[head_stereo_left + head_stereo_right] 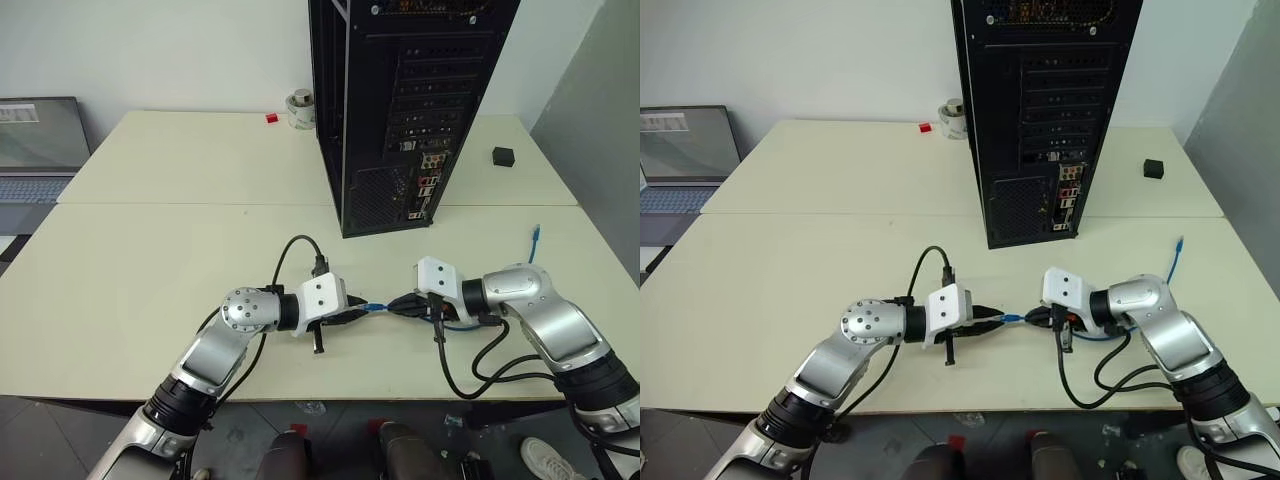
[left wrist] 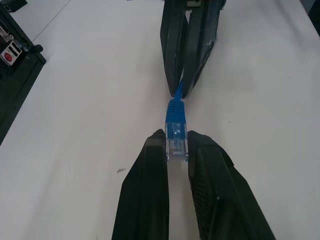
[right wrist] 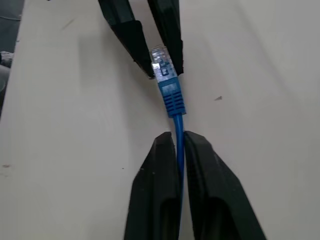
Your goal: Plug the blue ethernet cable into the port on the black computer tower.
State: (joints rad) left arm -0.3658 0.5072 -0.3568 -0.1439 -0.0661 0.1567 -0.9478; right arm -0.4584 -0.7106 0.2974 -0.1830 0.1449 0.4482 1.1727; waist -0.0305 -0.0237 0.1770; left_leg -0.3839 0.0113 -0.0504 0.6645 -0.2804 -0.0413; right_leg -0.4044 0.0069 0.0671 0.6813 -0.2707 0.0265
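Mid-handover of the plug, low centre of the head view, above the desk. Left gripper jaws pinching the clear plug of the blue ethernet cable. Right gripper jaws close about the cord just behind the blue boot; cannot tell whether pinching or already slackening. Remaining cord trailing off behind the right arm, far end lying at centre right near the desk edge. Black computer tower upright at upper centre, rear panel facing the camera, ports low on its right side, well apart from the plug. Nothing plugged in yet. Judged next: release by the right, then close the right again and let go with the left.
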